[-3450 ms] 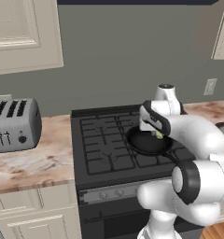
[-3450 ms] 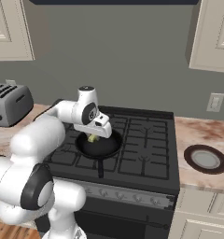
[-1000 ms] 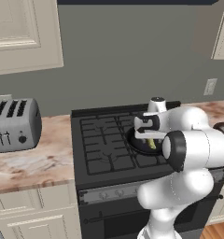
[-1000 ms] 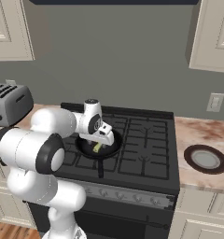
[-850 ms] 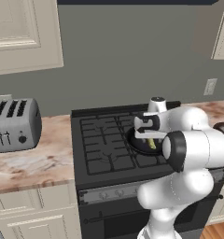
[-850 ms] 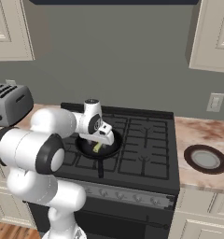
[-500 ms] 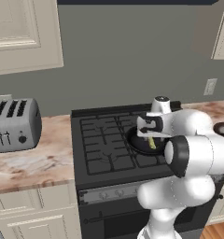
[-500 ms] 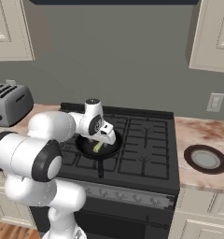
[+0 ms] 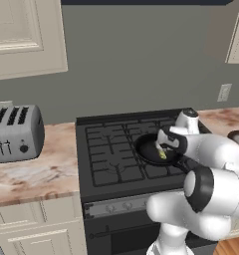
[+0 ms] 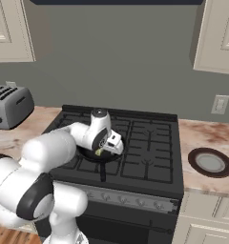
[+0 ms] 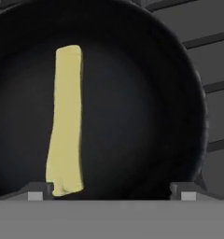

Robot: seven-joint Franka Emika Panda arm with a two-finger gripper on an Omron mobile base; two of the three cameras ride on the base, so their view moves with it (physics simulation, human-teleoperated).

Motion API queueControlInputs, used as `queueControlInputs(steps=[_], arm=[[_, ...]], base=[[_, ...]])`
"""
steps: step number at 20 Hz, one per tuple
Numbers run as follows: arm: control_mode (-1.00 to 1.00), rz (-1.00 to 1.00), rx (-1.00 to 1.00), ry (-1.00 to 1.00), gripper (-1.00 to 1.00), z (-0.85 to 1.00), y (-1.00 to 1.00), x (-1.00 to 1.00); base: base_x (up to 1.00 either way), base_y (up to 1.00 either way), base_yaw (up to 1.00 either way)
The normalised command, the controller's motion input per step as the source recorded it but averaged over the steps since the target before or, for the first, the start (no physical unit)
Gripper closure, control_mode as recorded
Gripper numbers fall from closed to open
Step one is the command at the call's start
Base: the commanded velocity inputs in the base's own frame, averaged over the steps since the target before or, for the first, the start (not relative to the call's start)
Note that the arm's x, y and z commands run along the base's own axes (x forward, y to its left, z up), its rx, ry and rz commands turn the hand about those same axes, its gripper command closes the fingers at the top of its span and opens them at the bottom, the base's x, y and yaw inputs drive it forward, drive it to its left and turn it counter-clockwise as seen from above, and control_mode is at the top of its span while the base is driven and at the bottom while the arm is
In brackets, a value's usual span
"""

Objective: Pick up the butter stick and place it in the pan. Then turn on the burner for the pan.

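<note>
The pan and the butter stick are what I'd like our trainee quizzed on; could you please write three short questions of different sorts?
1. True or false: the butter stick lies inside the pan.
2. The gripper hangs over: A) the toaster, B) the pan, C) the grey-brown dish.
3. On which side of the stove does the grey-brown dish sit in the right base view?

Key: 1 true; 2 B; 3 on the counter to its right.

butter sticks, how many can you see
1. The butter stick lies flat inside the pan on the stove, below the open tool. None seen elsewhere.
</note>
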Motion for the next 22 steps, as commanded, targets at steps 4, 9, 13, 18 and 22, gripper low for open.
queueControlInputs(steps=[4,9,13,18,22], arm=[[-1.0,0.04,0.03,-0.15,-1.0,0.0,-0.34,-0.42],[-1.0,0.06,0.02,-0.13,-1.0,0.0,-0.32,-0.34],[-1.0,0.07,0.02,-0.12,-1.0,0.0,-0.28,-0.27],[-1.0,0.07,0.02,-0.12,-1.0,0.0,-0.28,-0.35],[-1.0,0.07,0.0,-0.11,-1.0,0.0,-0.24,-0.43]], base=[[0.0,0.0,0.0],[0.0,0.0,0.0],[0.0,0.0,0.0],[0.0,0.0,0.0],[0.0,0.0,0.0]])
